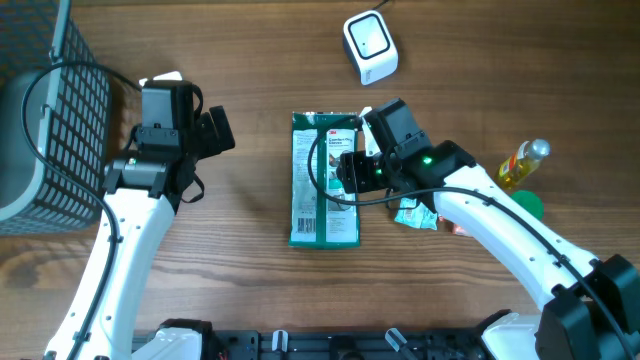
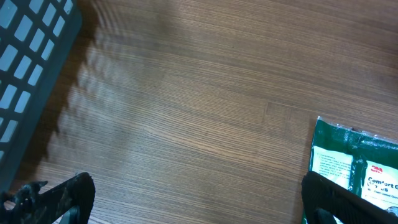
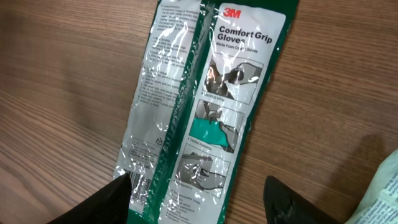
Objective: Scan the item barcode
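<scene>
One flat glove packet (image 1: 310, 190) lies face-up at the middle of the table (image 1: 230, 250), its long side running away from the robot. The right hand (image 3: 198, 186) hangs above its middle, fingers spread to either side of the printed panel and grasping nothing. The step in hand appears to be the approach for a pick-up, so the scan itself is not yet begun. The next move probably calls for pinching a thin, slippery film that lies flush with the wood, most likely at an edge, then carrying it so that the code faces the scanner (image 1: 370, 47). Which face bears the code cannot be told with certainty. The scanner stands beyond the packet's far end, apart from it, with bare wood between. A small crumpled packet (image 1: 413, 213) sits just under the right arm, and a yellow bottle (image 1: 522, 165) stands farther right. The left hand (image 1: 225, 130) rests fully released over bare table, between the packet and the wire basket (image 1: 60, 110) at the left edge.
</scene>
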`<act>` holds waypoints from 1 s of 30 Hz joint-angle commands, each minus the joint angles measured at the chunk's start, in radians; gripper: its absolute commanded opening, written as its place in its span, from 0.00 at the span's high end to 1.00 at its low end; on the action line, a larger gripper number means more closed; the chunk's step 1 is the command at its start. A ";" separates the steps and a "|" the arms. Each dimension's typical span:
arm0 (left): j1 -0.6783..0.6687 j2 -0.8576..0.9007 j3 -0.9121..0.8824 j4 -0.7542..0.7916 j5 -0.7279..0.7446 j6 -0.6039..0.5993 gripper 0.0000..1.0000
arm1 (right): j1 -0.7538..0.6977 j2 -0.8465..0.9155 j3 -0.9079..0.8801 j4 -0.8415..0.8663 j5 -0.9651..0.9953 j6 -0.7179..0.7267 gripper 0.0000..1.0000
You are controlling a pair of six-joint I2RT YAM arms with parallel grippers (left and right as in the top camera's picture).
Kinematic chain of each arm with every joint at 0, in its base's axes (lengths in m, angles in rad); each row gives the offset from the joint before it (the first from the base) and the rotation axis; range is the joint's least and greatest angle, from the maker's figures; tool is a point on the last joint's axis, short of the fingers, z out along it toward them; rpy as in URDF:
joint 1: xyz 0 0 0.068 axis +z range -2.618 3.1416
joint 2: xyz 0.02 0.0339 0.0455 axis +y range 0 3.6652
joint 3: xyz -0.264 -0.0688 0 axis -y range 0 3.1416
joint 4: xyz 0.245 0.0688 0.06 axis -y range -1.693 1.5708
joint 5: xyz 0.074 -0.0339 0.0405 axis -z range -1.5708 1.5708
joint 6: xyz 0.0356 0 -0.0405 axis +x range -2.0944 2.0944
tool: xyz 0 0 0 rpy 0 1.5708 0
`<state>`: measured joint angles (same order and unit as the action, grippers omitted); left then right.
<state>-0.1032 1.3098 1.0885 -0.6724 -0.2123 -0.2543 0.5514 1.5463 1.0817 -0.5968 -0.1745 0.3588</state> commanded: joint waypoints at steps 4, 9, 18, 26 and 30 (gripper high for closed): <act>0.004 -0.003 0.011 0.003 -0.006 -0.016 0.00 | -0.003 0.002 0.018 -0.011 0.078 -0.018 0.29; 0.004 -0.003 0.011 0.003 -0.006 -0.016 0.00 | -0.003 0.011 0.003 -0.064 0.078 -0.015 0.28; 0.004 -0.003 0.011 0.137 0.003 -0.017 0.00 | -0.003 0.019 0.003 -0.108 0.019 -0.015 0.27; 0.001 0.004 0.007 -0.002 0.571 -0.023 0.39 | -0.003 0.021 -0.009 -0.183 -0.082 -0.019 0.32; -0.017 0.043 -0.024 -0.005 0.571 -0.046 0.96 | -0.003 0.021 -0.010 -0.153 -0.083 -0.025 0.55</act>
<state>-0.1047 1.3148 1.0904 -0.6811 0.2771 -0.2760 0.5514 1.5524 1.0813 -0.7670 -0.2276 0.3481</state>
